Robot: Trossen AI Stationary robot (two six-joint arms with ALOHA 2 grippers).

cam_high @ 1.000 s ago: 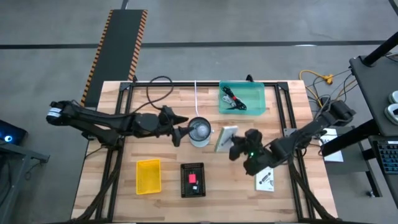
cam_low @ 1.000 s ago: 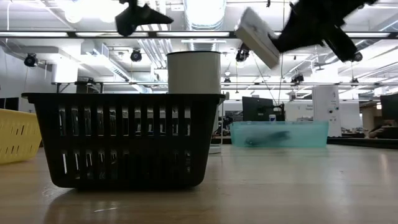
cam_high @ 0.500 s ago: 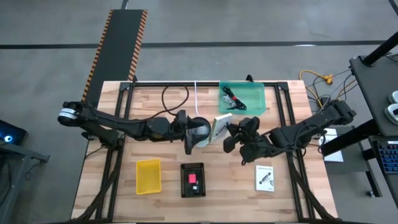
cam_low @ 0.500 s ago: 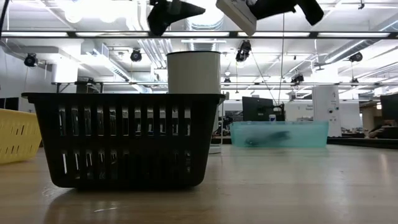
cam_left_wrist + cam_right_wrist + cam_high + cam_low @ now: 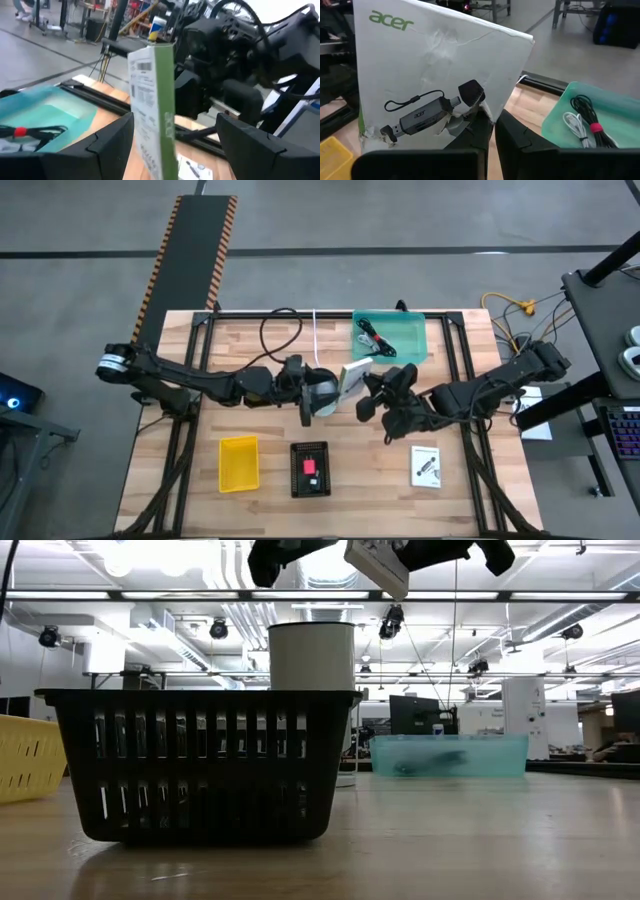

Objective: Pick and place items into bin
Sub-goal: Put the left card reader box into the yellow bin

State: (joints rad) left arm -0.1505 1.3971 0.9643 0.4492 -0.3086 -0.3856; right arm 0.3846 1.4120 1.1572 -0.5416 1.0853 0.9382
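Note:
A white printed packet (image 5: 352, 377) with a green side edge hangs in the air above the table's middle, held by my right gripper (image 5: 372, 395); in the right wrist view its face (image 5: 430, 75) shows a printed adapter. My left gripper (image 5: 175, 125) is open above the metal cup, one finger on each side of the packet's green edge (image 5: 162, 100), not touching it. In the low view the packet (image 5: 378, 562) sits high, between both grippers. A second white packet (image 5: 427, 466) lies flat on the table. The teal bin (image 5: 420, 340) holds coiled cables (image 5: 582, 120). My right gripper pinches the white packet between its two fingers (image 5: 512, 135) at one edge, by a torn spot (image 5: 482, 107). The fingers come roughly level from the table's right side. The packet is lifted clear of the table and stands on edge, slightly tilted.
The shiny metal cup (image 5: 322, 392) stands right under the left gripper. A black basket (image 5: 310, 469) holding a small pink item and a yellow bin (image 5: 238, 463) sit near the table's near edge. A black cable (image 5: 270, 325) loops near the far edge.
My right gripper has carried the packet up and toward the table's far-left, from low right of the cup to beside it. My left gripper has moved right over the cup until its open fingers flank the packet. The packet has turned more upright.

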